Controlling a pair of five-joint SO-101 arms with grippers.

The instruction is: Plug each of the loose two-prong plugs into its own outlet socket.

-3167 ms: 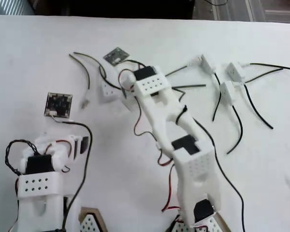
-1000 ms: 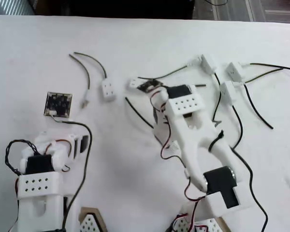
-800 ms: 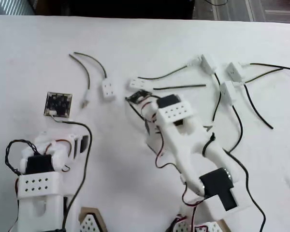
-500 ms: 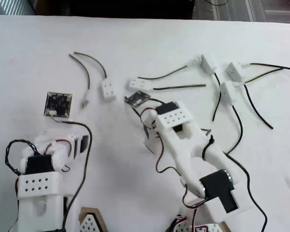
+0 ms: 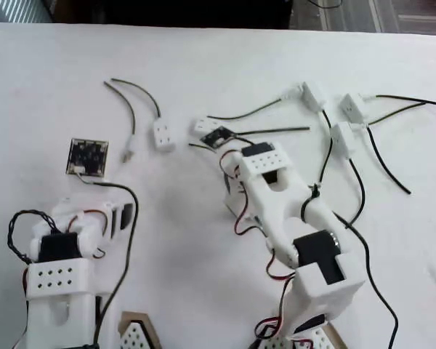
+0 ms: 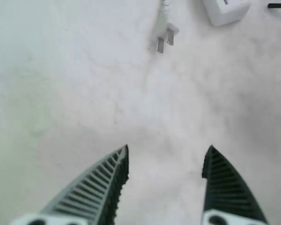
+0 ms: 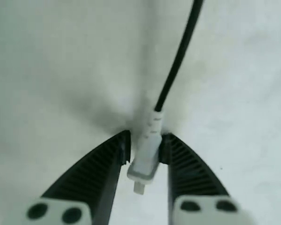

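My right gripper (image 7: 145, 136) is shut on a small white two-prong plug (image 7: 147, 157), whose black cord (image 7: 178, 56) runs away over the table. In the high view the right arm (image 5: 265, 174) stands at mid-table and covers that plug. A white outlet socket (image 5: 163, 134) lies just left of it, and a loose plug (image 5: 127, 154) lies further left. My left gripper (image 6: 168, 149) is open and holds nothing, low over bare table, with the loose plug (image 6: 165, 37) and the socket (image 6: 225, 9) ahead of it. It sits near the front left (image 5: 121, 217).
Three more white sockets (image 5: 354, 107) (image 5: 341, 138) (image 5: 311, 94) with black cords lie at the back right. Another white piece (image 5: 203, 126) lies beside the right arm's wrist. A small dark circuit board (image 5: 87, 156) on the left arm is its wrist camera.
The right arm has drawn back from beside the left socket toward mid-table, first swinging right, then settling, and the black cord has shifted with it. The left arm has kept still.
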